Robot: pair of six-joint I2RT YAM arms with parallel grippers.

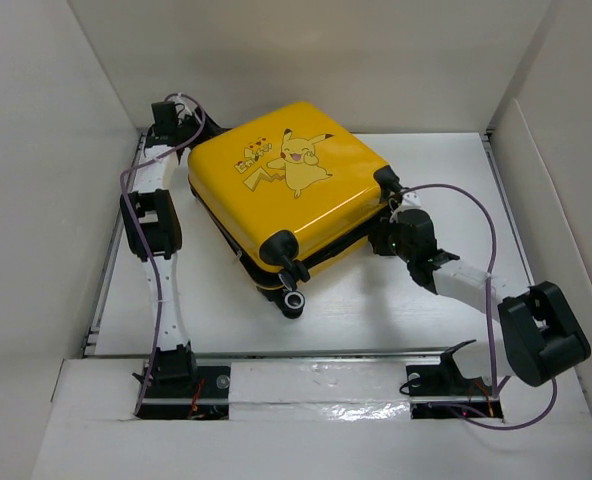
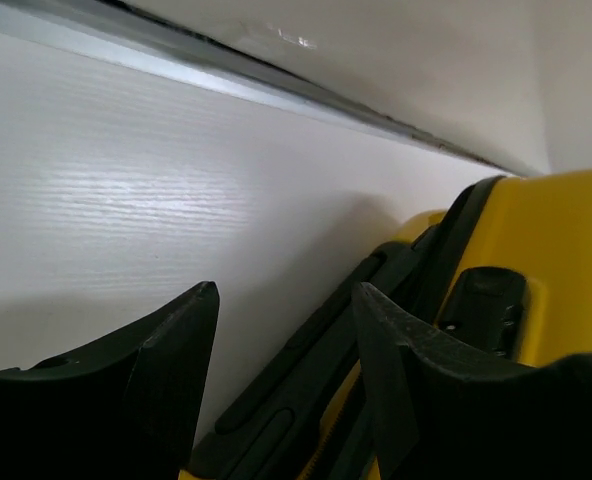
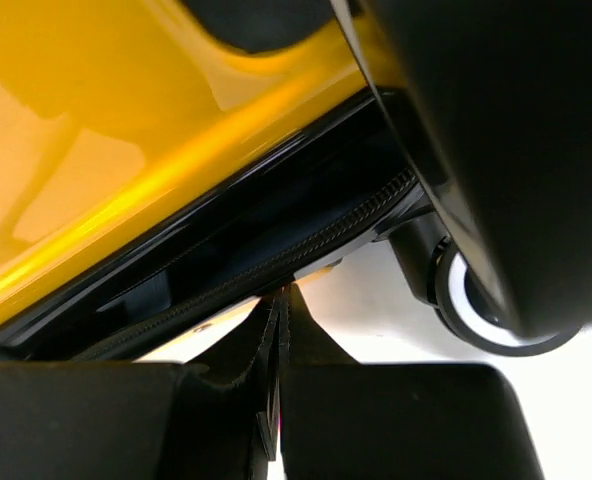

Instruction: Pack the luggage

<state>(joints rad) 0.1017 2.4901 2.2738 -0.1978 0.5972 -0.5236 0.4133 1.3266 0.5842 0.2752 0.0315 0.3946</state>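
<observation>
The yellow luggage with the Pikachu print lies flat and closed in the middle of the table, print side up. My left gripper is open at its back left corner. In the left wrist view its jaws stand apart over the black handle beside the yellow shell. My right gripper is at the case's right side. In the right wrist view it is shut on a thin black zipper pull just below the zipper band and yellow shell.
White walls enclose the table on the left, back and right. A metal rail runs along the left edge. The case's black wheels point toward the near edge; one wheel sits close to my right gripper.
</observation>
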